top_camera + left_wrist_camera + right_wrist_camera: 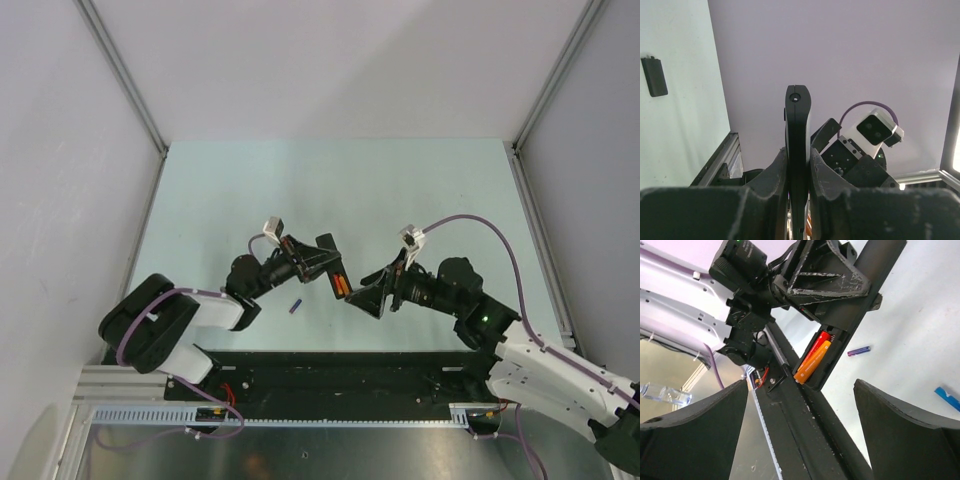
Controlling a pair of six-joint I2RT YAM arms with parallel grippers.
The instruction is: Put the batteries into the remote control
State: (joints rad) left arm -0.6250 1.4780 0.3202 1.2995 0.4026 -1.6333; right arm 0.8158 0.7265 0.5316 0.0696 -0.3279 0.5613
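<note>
Left gripper [312, 263]: jaws clamped on the remote control [798, 115], seen edge-on between the fingers, lifted clear of the worktop [330, 180].
Remote control: up in the air near the middle of the scene, tilted, battery recess turned towards the right arm.
Batteries [811, 361]: both in the recess, side by side, at the near end of the bar; fully seated or only resting there, cannot tell.
Right gripper [802, 435]: jaws spread wide, holding nothing, hovering just right of the recess end.
Cover: none over the recess; a dark flat piece [654, 76] lying on the worktop, well apart, perhaps the lid, not certain.
Stray: small blue cylinder [295, 305] on the worktop, left of the remote's near end; no part of this job.
Risk one: drop-out. Open recess, tilted bar, nothing over the batteries; a jolt or more tilt likely to spill them.
Risk two: too hard a push from the right. Likely to twist the slim bar within the left jaws, or pop a half-seated battery free.
Risk three: collision. Two grippers very close together, little room for error on any approach.
Risk four: wrong pick. Blue cylinder taken for a battery.
</note>
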